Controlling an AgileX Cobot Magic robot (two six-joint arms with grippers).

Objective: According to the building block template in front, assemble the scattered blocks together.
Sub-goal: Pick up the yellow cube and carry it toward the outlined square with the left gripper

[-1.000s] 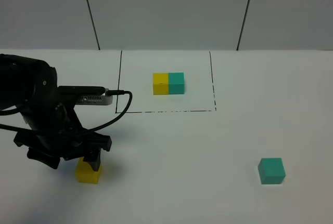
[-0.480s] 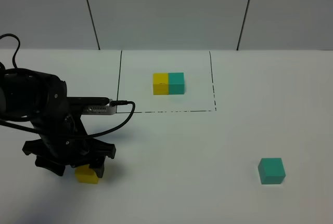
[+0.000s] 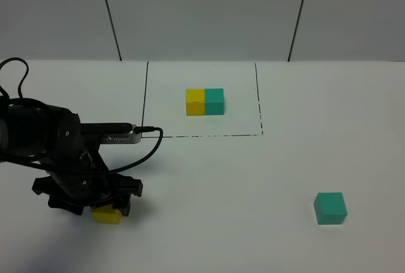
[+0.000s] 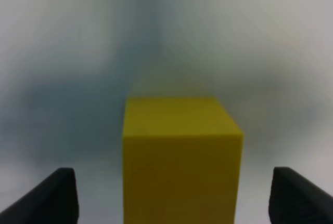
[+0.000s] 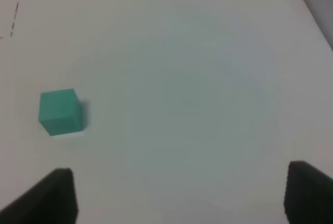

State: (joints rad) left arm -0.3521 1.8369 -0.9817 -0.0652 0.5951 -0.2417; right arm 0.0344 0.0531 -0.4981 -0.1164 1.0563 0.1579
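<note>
White and matte, the tabletop point(image 3: 266, 171) runs back to a pale panelled wall point(image 3: 202, 13) crossed by dark seams. We see the building block template point(image 3: 205, 102) far back in the middle. It has a yellow half and a teal-green half joined side by side, both sharp-edged and dull-surfaced. It sits inside a thin black drawn rectangle point(image 3: 147, 95) whose near line is dashed.

The loose yellow cube point(image 3: 106, 215) rests on the table at the near left. The loose teal-green cube point(image 3: 330, 208) rests at the near right, well apart from it.

The left gripper point(image 3: 104, 204) is black and blocky, with a black cable point(image 3: 149, 143) looping off its arm, and it is lowered over the loose yellow cube. In the wrist view we find its fingers point(image 4: 54, 198) spread to either side of the cube, with bare table showing in both gaps. It straddles the cube without clamping it.

The right gripper point(image 5: 182, 195) hangs over bare table with its dark fingers point(image 5: 57, 198) parted and nothing between them. The loose teal-green cube lies off to one side, apart from both fingers.
</note>
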